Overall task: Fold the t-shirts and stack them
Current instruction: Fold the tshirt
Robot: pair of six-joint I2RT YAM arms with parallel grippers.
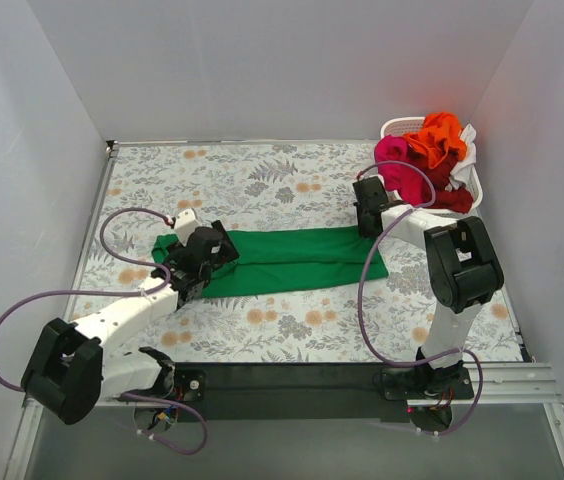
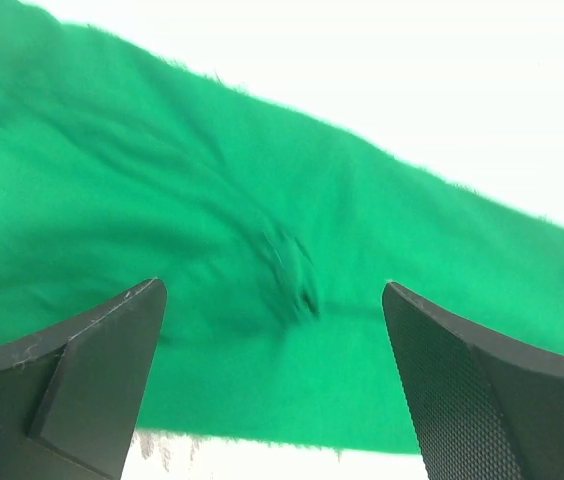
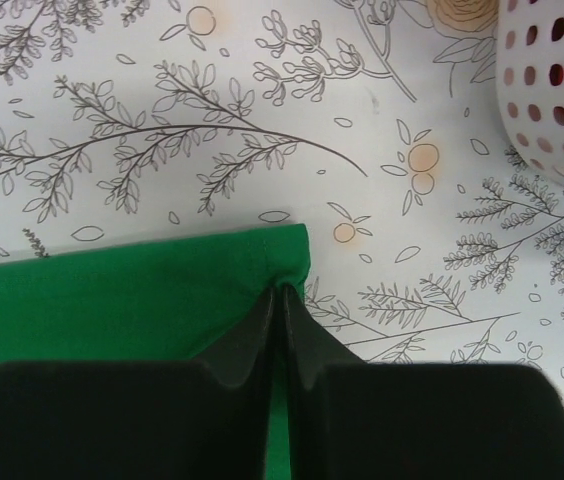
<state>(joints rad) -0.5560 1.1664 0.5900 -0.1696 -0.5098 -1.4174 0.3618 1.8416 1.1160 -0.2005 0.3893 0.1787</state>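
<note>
My left gripper (image 2: 274, 290) hangs open over the left end of the green shirt (image 1: 292, 258). Its fingers are spread either side of a small pucker in the cloth and hold nothing. The shirt lies on the table (image 1: 262, 180) as a long band, its long axis running left to right between the arms, so each arm has one end nearest.

At the right end my right gripper (image 3: 282, 298) is closed, with its tips on the band's edge just by a corner. The cloth bunches there, and I read that as a pinch. I judge the next fold turns on carrying one end along that axis onto the other.

Further right, the basket (image 1: 397, 127) holds the other shirts (image 1: 432, 150) in a heap, and I can't count them. From above, my left arm hides the band's left end.
</note>
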